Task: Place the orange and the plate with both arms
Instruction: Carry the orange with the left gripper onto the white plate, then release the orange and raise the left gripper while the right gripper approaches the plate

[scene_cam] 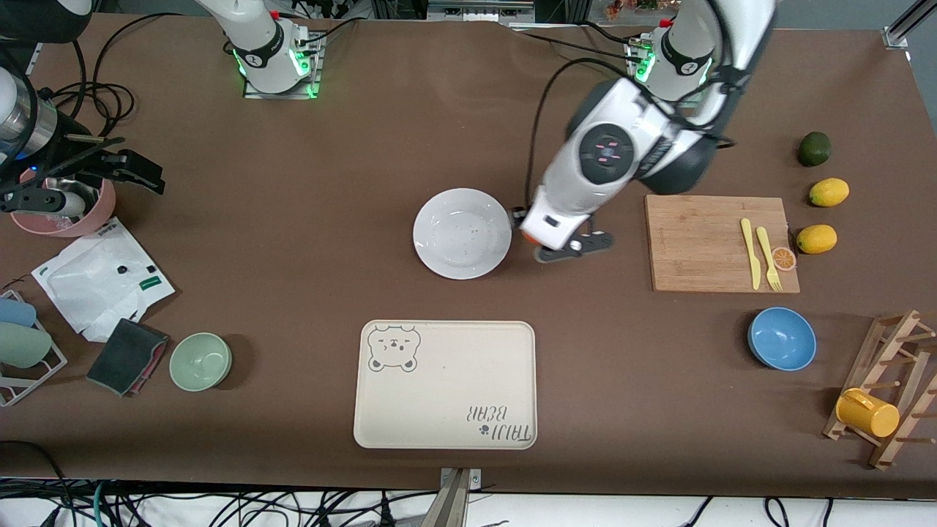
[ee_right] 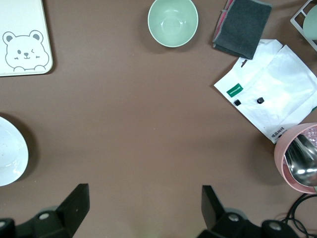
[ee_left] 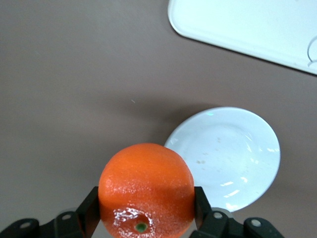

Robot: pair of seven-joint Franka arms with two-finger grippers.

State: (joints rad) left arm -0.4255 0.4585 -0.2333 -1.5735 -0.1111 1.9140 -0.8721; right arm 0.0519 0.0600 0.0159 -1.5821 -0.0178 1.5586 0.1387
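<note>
The orange (ee_left: 146, 183), round and bright with a dimpled green-dotted end, is clamped between the black fingers of my left gripper (ee_left: 146, 206). In the front view only a sliver of the orange (scene_cam: 528, 236) shows under the left gripper (scene_cam: 525, 228), which hangs just beside the rim of the plate (scene_cam: 463, 233) on the side toward the left arm's end. The plate (ee_left: 233, 153) is glossy white and lies flat with nothing on it. My right gripper (scene_cam: 135, 168) waits open over bare table at the right arm's end, its fingers (ee_right: 74, 201) wide apart around nothing.
A cream bear-printed tray (scene_cam: 445, 384) lies nearer the front camera than the plate. A wooden cutting board (scene_cam: 703, 245) with yellow cutlery, two lemons (scene_cam: 816, 238) and a blue bowl (scene_cam: 782, 338) are toward the left arm's end. A green bowl (scene_cam: 200, 361), white bag (scene_cam: 102, 278) and pink bowl (scene_cam: 69, 216) sit by the right gripper.
</note>
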